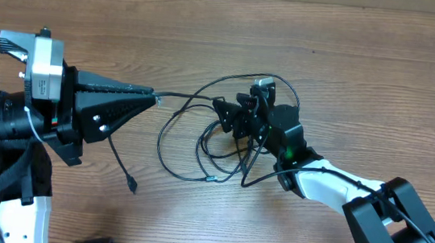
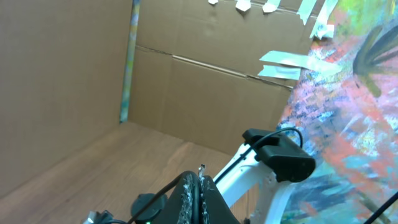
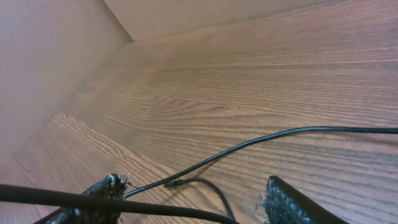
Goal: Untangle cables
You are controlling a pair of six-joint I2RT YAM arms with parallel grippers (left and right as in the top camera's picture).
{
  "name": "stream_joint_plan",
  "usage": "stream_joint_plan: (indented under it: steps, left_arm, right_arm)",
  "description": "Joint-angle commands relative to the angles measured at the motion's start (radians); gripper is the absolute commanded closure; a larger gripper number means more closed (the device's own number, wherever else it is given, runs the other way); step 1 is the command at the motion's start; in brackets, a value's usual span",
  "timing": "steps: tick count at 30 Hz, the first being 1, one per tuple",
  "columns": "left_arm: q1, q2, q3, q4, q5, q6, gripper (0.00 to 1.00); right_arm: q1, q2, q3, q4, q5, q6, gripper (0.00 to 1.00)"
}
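Wood tabletop (image 1: 354, 55) fills most of my overhead feed. The left end effector (image 1: 151, 95) is clamped tight on one strand of the cables (image 1: 207, 145), which sprawl in loose loops around the tabletop's middle. The right end effector (image 1: 238, 116) hangs over that tangle with its jaws wide apart, pinching nothing. One plug end (image 1: 131, 184) dangles loose below the left end effector.

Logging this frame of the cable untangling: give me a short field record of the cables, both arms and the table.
cables: tangled loops mid-table
left gripper: jaws shut on one strand, which runs right to the tangle
right gripper: jaws open, over the tangle, strands crossing between them
loose plug: hanging in the air, apart from the tangle, near the left gripper
table: wood grain
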State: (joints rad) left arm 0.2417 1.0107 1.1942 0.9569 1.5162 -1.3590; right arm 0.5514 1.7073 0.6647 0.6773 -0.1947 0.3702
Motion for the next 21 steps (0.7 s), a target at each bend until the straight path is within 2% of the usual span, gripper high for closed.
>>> stream_joint_plan:
  steps: [1,5,9,13,16,21]
  left_arm:
    - [-0.006,-0.013,0.019,0.014,-0.005,-0.087,0.96]
    - [-0.006,-0.013,0.019,0.014,-0.008,-0.109,0.96]
    - [-0.006,-0.013,0.019,0.014,-0.007,-0.124,0.96]
    - [-0.006,-0.012,0.019,0.014,-0.006,-0.122,0.96]
    - [-0.006,-0.011,0.019,0.014,0.009,-0.097,0.96]
    - [-0.006,0.009,0.019,0.013,0.064,-0.031,0.96]
  right_arm:
    - [0.005,0.017,0.009,0.032,0.022,-0.017,0.33]
    - [0.005,0.026,0.039,0.031,0.021,-0.035,0.48]
    - [0.005,0.045,0.067,0.028,0.018,-0.035,0.76]
    - [-0.003,0.044,0.069,0.027,0.018,-0.034,0.94]
    - [-0.025,0.033,0.069,0.029,-0.010,-0.029,0.96]
    - [-0.121,-0.059,0.069,0.026,-0.211,0.035,0.96]
